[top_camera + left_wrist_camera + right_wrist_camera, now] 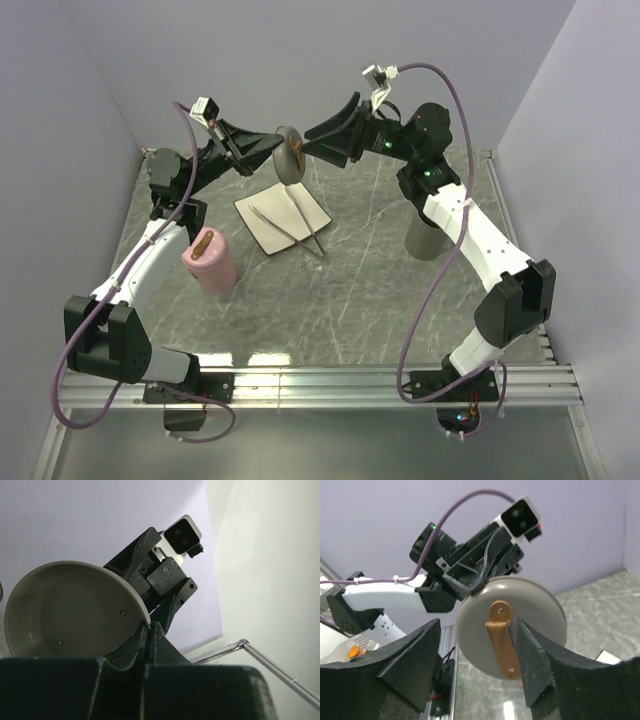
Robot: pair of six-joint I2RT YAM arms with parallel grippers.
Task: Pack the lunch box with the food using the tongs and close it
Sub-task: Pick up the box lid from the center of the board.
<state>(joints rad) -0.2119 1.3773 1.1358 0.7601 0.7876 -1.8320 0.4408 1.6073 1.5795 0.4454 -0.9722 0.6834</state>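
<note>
A round grey lid (290, 156) with a tan strap handle (503, 641) hangs in the air above the far side of the table. My left gripper (274, 146) is shut on its rim (148, 629); the left wrist view shows the hollow underside of the lid (70, 610). My right gripper (479, 623) is open, with one finger on each side of the strap, and meets the lid from the right (308, 138). The tongs (290, 228) lie on the white plate (262, 222). A grey cylinder the colour of the lid (425, 238) stands under my right arm. The food is out of view.
A pink cylindrical container (210, 266) with a brown strap on top stands at the left, near my left arm. Walls close the table in at the back and on both sides. A metal rail (380, 380) runs along the near edge.
</note>
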